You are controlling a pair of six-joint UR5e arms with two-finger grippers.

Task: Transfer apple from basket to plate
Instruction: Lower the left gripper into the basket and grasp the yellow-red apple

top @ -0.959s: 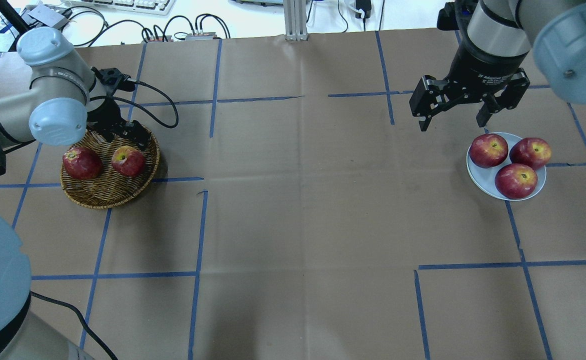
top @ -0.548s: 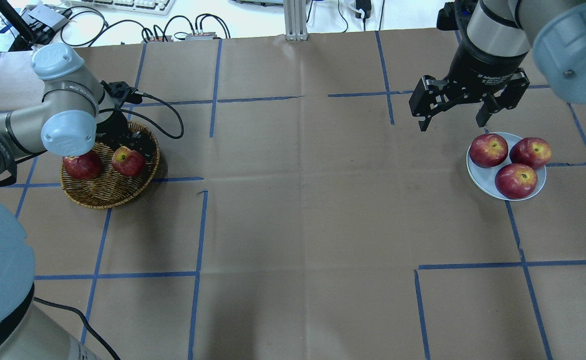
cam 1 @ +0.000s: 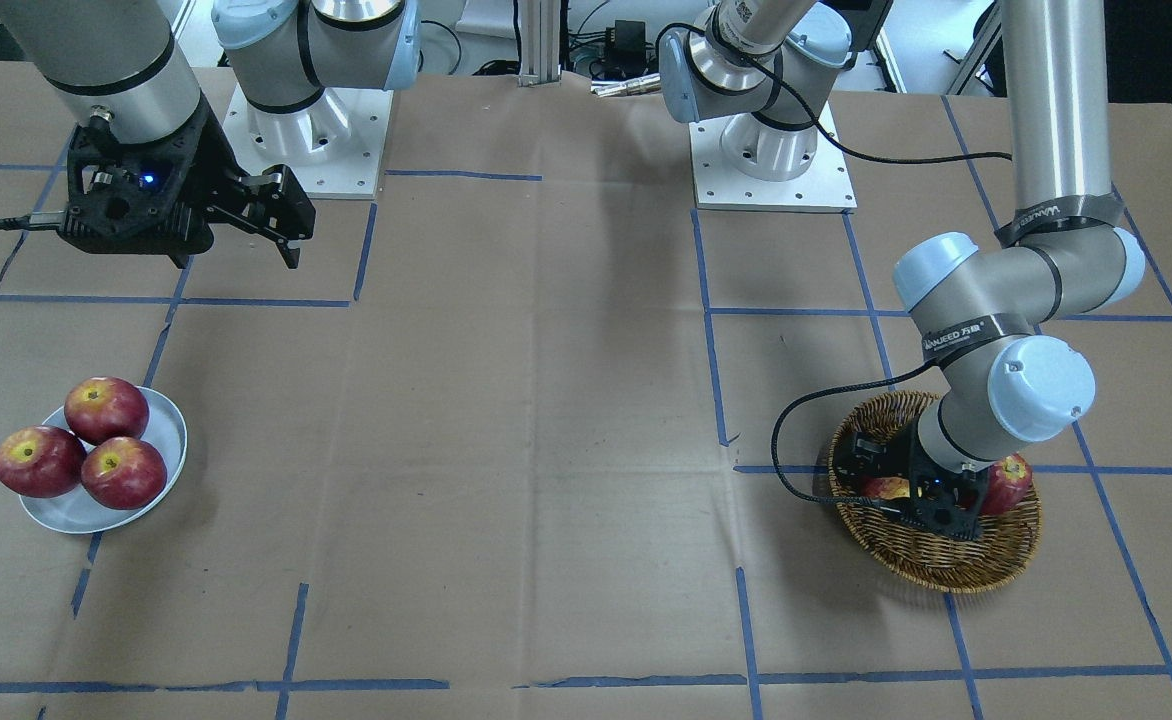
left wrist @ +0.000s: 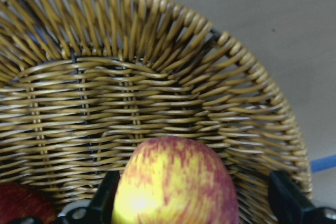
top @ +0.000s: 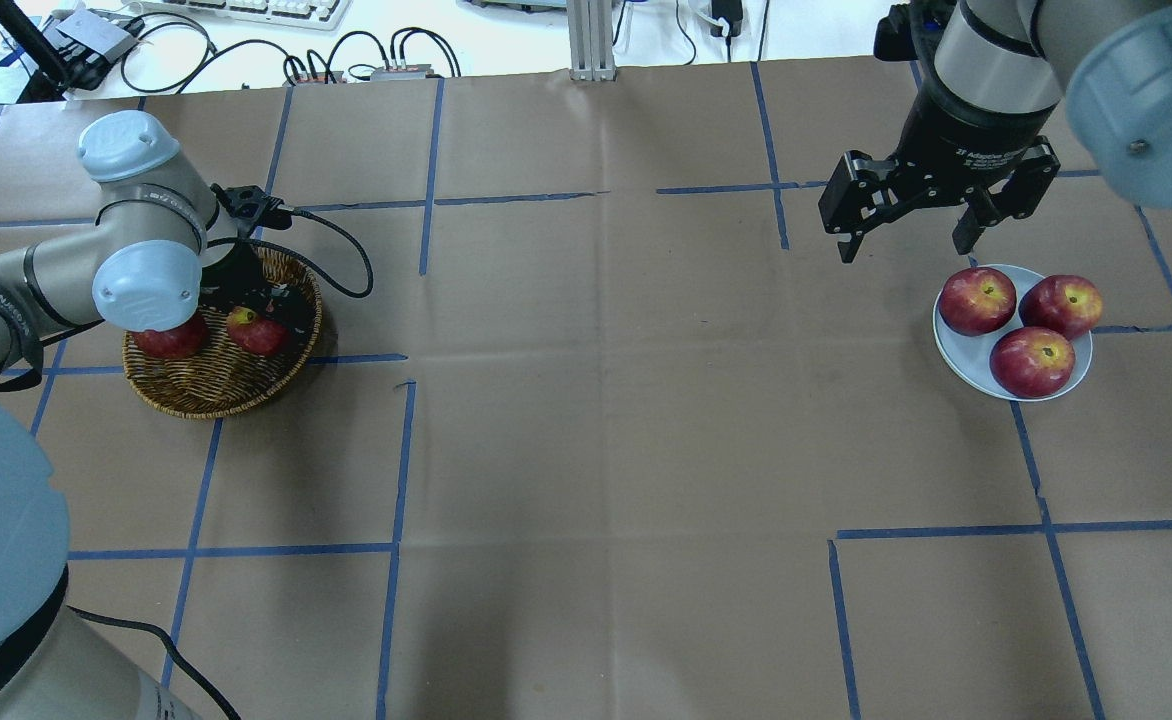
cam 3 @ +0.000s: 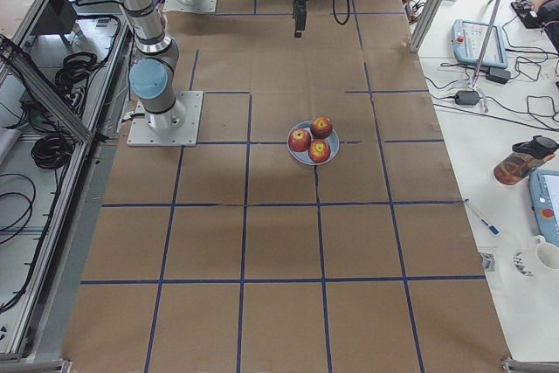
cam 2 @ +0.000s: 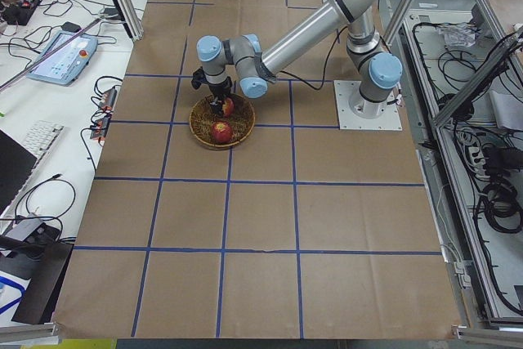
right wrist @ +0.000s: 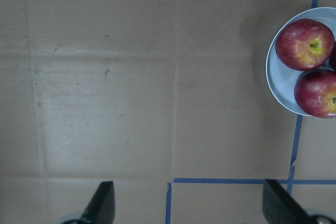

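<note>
The lighter apple (top: 254, 332), pinkish-red with yellow streaks, lies in the woven basket (top: 216, 392) at the table's left. My left gripper (top: 264, 316) is lowered into the basket and open. In the left wrist view the apple (left wrist: 176, 182) sits between the fingers (left wrist: 105, 198), with a gap on its right side. In the front view the gripper (cam 1: 911, 495) hides most of the apple (cam 1: 886, 488). The grey-white plate (top: 964, 367) at the right holds three dark red apples. My right gripper (top: 903, 250) hangs open and empty above the table behind the plate.
A dark red apple (top: 171, 343) lies in the basket beside the lighter one, partly under my left wrist. A black cable (top: 336, 235) loops from the left wrist over the table. Blue tape lines cross the brown paper. Keyboards and cables lie past the far edge.
My left arm has come forward and lowered its gripper into the basket, down around the lighter apple. The right arm and the plate's apples have not moved.
</note>
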